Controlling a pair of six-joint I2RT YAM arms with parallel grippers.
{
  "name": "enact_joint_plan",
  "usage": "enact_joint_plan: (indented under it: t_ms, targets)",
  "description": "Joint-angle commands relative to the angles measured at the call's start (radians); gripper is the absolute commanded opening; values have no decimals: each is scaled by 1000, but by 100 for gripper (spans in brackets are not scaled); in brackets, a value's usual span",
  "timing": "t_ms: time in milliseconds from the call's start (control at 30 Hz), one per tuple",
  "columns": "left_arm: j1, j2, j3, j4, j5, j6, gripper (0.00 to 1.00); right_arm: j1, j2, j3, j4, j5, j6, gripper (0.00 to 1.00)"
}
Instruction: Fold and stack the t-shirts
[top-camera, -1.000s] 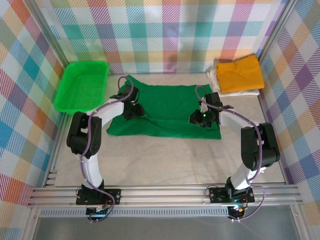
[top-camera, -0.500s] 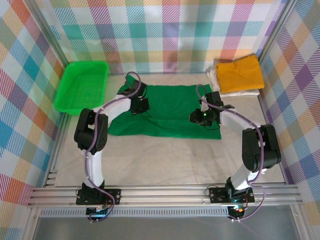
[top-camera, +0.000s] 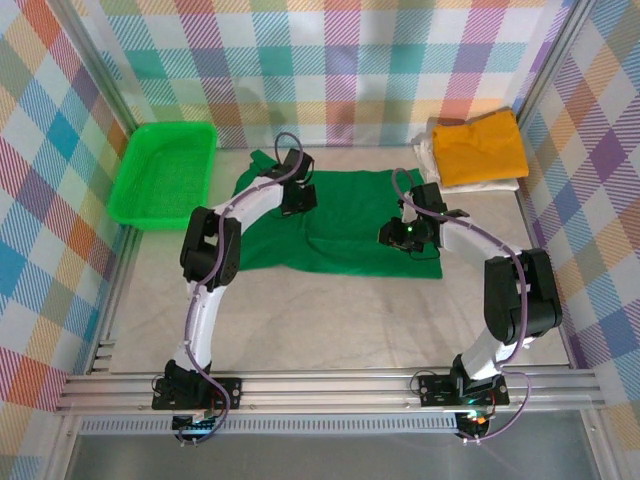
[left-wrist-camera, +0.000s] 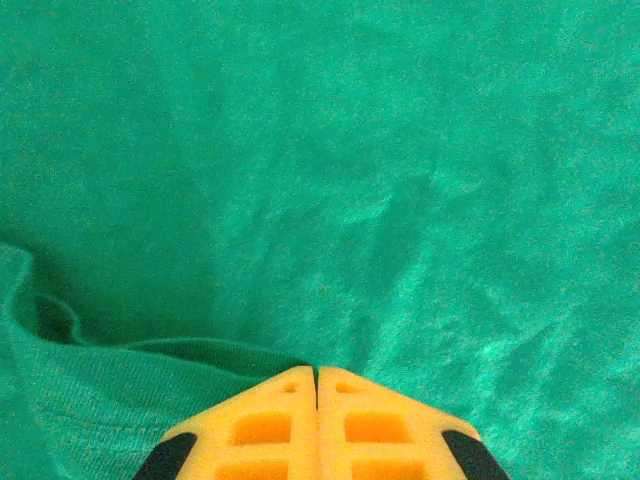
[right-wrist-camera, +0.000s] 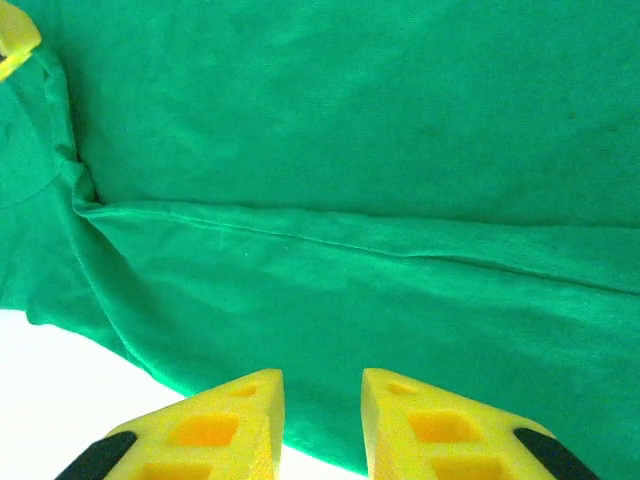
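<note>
While the left tool is clenching shut on a fold of the plain dark green cloth t-shirt, the right tool is hanging released, fingers apart, over that shirt's edge by the pale worktop.

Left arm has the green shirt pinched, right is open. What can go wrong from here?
1. The left jaws are shut on a thin ridge of the green shirt; it may slip out during the fold.
2. The right jaws hang open over the shirt's near edge, gripping nothing, so the cloth may drag and bunch.
</note>
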Motion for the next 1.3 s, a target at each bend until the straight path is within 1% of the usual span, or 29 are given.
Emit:
enact_joint_plan:
  t_ms: [0,33,100,133,200,267,400,467,567,600,667,700,733,767,800,833,933,1067,1167,1267]
  targets:
    - [-3,49,113,-60,-19,14,14,0,-3,32,-4,-22,6,28]
    - [-3,69,152,-83,-15,20,32,-1,-3,37,-11,-23,4,29]
    - [-3,87,194,-119,-6,23,51,-1,-5,47,-19,-23,1,29]
    - [-2,76,186,-118,-1,25,58,-1,-7,52,-25,-23,-1,29]
    - [-3,18,125,-100,-1,25,62,-1,-12,59,-31,-25,-6,29]
    - [-3,-71,19,-63,-19,24,62,0,-12,68,-42,-26,-10,29]
    - [-1,-334,-286,14,-119,7,62,-1,-19,62,-56,-47,-24,29]
    - [9,-472,-452,54,-156,-20,61,0,-29,41,-60,-27,-15,29]
    - [44,-675,-692,100,-188,-79,59,-5,-51,7,-75,47,17,26]
    - [59,-738,-763,108,-197,-95,56,-11,-52,-3,-82,59,32,23]
    - [83,-839,-881,115,-221,-125,51,-33,-49,-27,-75,45,72,11]
    - [98,-880,-942,128,-219,-136,48,-41,-44,-40,-73,39,93,5]
    - [112,-910,-994,144,-198,-149,44,-46,-38,-53,-70,40,112,1]
    - [125,-926,-1032,156,-180,-161,39,-48,-31,-65,-64,42,126,0]
    - [132,-938,-1074,172,-166,-173,31,-51,-23,-76,-60,44,141,0]
    - [134,-942,-1107,190,-159,-182,26,-55,-14,-87,-53,43,158,0]
    - [154,-912,-1165,252,-131,-199,19,-57,10,-106,-18,55,195,0]
    - [204,-848,-1181,358,-82,-205,12,-57,38,-102,-2,68,221,0]
    - [222,-829,-1162,375,-83,-201,9,-61,34,-113,4,88,233,0]
    - [225,-831,-1145,395,-67,-199,9,-63,25,-125,8,98,242,0]
